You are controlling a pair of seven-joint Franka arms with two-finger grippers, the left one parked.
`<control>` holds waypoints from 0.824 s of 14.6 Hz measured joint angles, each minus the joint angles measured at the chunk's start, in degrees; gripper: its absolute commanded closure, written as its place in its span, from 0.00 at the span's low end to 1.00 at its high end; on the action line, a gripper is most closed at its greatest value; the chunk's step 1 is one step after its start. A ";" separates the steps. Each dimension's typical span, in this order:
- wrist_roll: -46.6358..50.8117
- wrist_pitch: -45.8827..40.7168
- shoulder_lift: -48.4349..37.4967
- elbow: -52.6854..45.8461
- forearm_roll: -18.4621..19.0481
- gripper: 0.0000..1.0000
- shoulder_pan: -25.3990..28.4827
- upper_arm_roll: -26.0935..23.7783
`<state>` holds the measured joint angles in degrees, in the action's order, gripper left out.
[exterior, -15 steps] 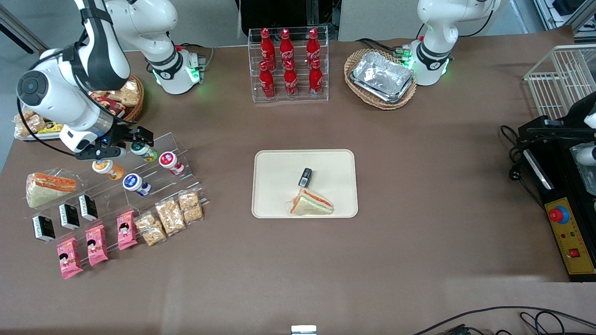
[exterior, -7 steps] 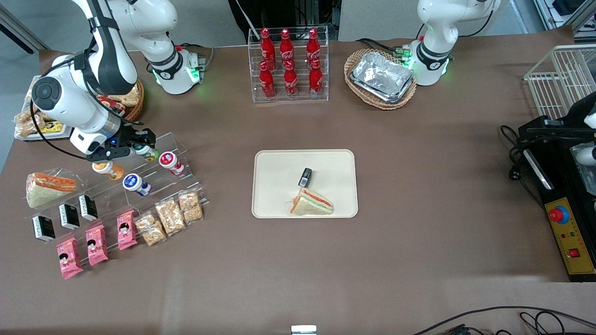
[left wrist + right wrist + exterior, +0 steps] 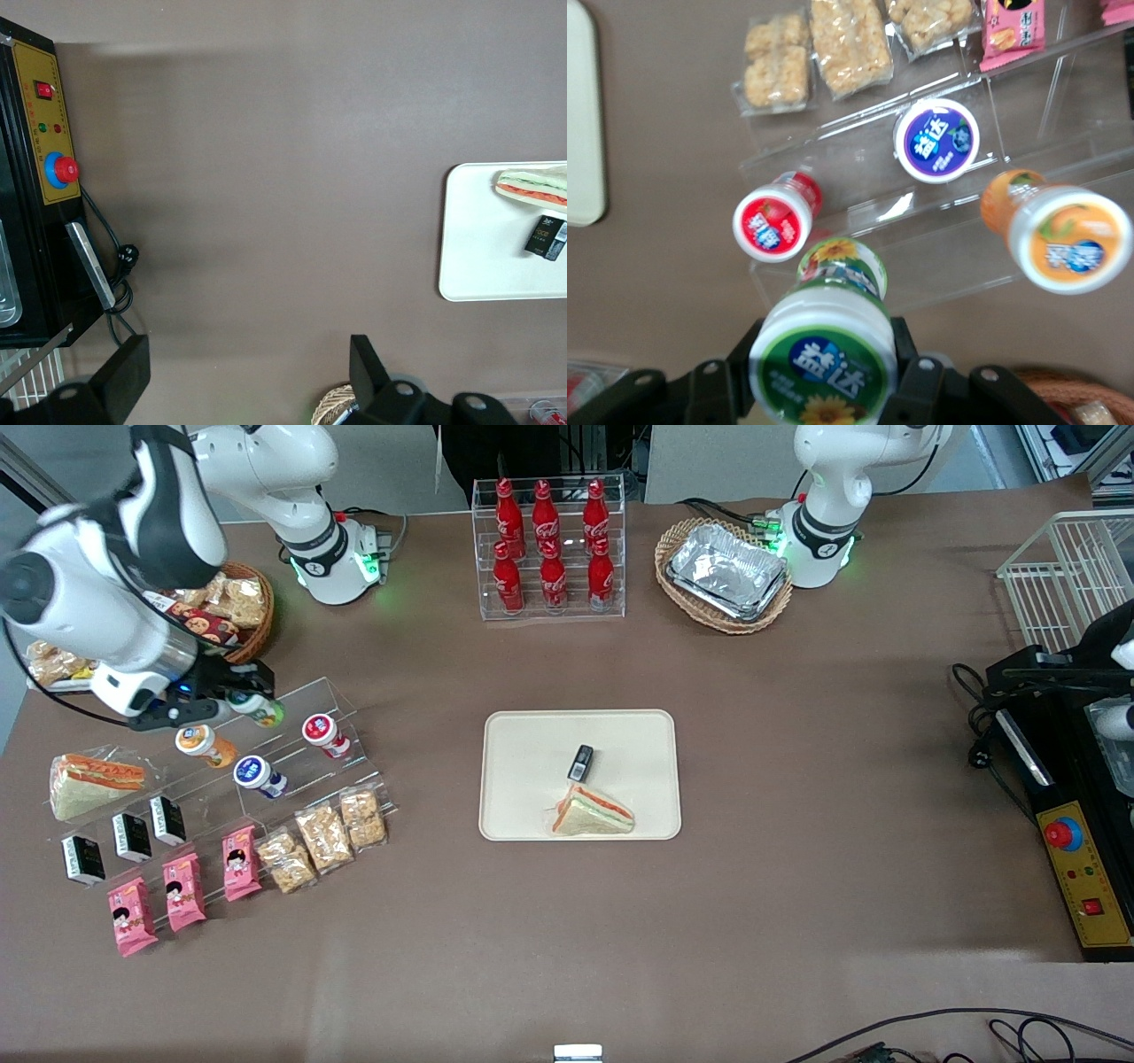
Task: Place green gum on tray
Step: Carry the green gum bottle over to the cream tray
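Note:
The green gum (image 3: 259, 708), a small bottle with a white-rimmed green lid, is held in my right gripper (image 3: 237, 703) just above the top step of the clear acrylic rack (image 3: 350, 695), toward the working arm's end of the table. In the right wrist view the gripper (image 3: 824, 367) is shut on the gum (image 3: 822, 352), one black finger on each side of the lid. The cream-beige tray (image 3: 532, 735) lies mid-table, also seen in the right wrist view (image 3: 580, 133) and the left wrist view (image 3: 478, 248). It holds a sandwich (image 3: 592, 813) and a small black pack (image 3: 580, 762).
On the rack stand an orange-lidded bottle (image 3: 199, 742), a red-lidded one (image 3: 321, 731) and a blue-lidded one (image 3: 255, 772). Snack packs (image 3: 326, 834), pink packets (image 3: 184, 890) and black boxes (image 3: 131, 836) lie nearer the camera. A cola rack (image 3: 549, 549) and foil-tray basket (image 3: 725, 574) stand farther back.
My gripper closed round the green gum on the rack's top step and has lifted it up, shifting slightly toward the working arm's end. The other bottles have not moved.

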<state>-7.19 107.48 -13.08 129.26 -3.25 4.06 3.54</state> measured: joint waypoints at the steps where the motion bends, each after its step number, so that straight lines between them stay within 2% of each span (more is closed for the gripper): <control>1: 0.01 -4.03 0.39 -3.58 0.00 0.77 0.06 -0.09; 4: 0.08 -13.69 3.02 -14.74 -0.57 0.77 0.21 -0.53; 7: 2.08 -23.29 7.81 -27.17 -3.18 0.77 0.31 -0.99; 9: 7.19 -26.12 10.66 -32.23 -4.56 0.76 0.59 -3.41; 12: 19.76 -26.27 12.83 -33.78 -5.26 0.76 3.65 -9.58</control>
<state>12.56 81.20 -0.25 95.48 -8.51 7.71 -6.04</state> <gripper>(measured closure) 0.419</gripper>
